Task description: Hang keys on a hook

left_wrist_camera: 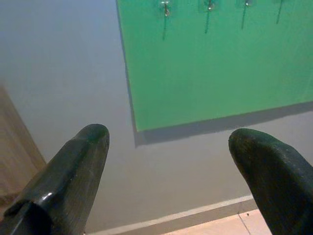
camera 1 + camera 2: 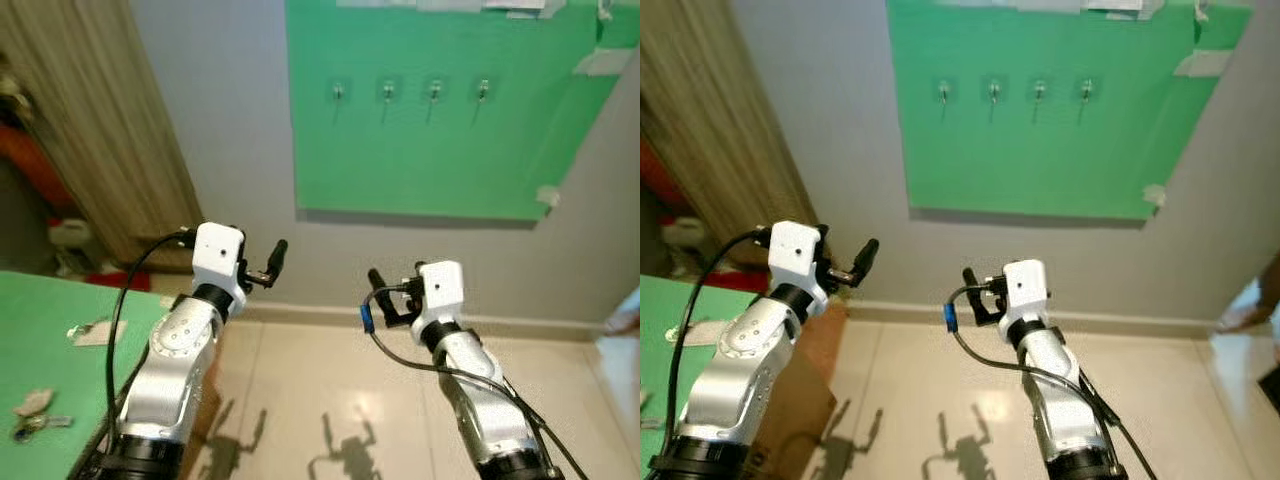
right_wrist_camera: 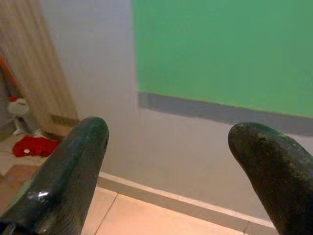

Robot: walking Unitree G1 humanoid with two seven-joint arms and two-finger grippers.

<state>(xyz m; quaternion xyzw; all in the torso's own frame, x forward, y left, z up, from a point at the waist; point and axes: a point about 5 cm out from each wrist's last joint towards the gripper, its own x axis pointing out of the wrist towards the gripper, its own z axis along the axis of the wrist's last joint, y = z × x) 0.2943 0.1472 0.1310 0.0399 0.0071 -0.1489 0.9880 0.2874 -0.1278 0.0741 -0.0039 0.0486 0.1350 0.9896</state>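
I have both claws raised, empty and spread wide, left claw (image 1: pixel 166 171) and right claw (image 3: pixel 166 171), facing the green wall board (image 2: pixel 440 150) with four small metal hooks (image 2: pixel 387 91). The metal keys (image 2: pixel 30 424) lie on my green-topped bench (image 2: pixel 40 330), lower left.

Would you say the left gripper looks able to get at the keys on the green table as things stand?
Probably yes. The keys lie uncovered on the green table at the robot's left, beside the left arm. The left gripper is open and empty but points at the wall, so it must swing back down.

Both arms raised forward, left gripper (image 1: pixel 168 161) and right gripper (image 3: pixel 168 161) parted, empty.
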